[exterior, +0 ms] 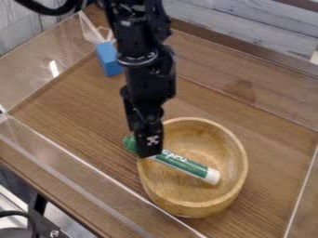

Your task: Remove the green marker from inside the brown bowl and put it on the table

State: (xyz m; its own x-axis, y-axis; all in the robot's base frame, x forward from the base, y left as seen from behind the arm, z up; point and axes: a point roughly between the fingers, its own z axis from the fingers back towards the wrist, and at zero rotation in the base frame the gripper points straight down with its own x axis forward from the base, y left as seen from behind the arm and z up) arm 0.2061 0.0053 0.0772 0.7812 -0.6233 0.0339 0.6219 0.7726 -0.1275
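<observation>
Green marker lies in brown bowl, cap end toward far left rim; gripper wide open, holding nothing; barrel presumably light, stiff, slick, best pinched across its middle

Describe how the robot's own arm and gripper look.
The arm is black, built of blocky, jointed segments, narrowing toward the gripper, which is black too, with slim, angular fingers. Small details along it are too dark to make out, but I see a small white marking on the gripper's finger.
</observation>
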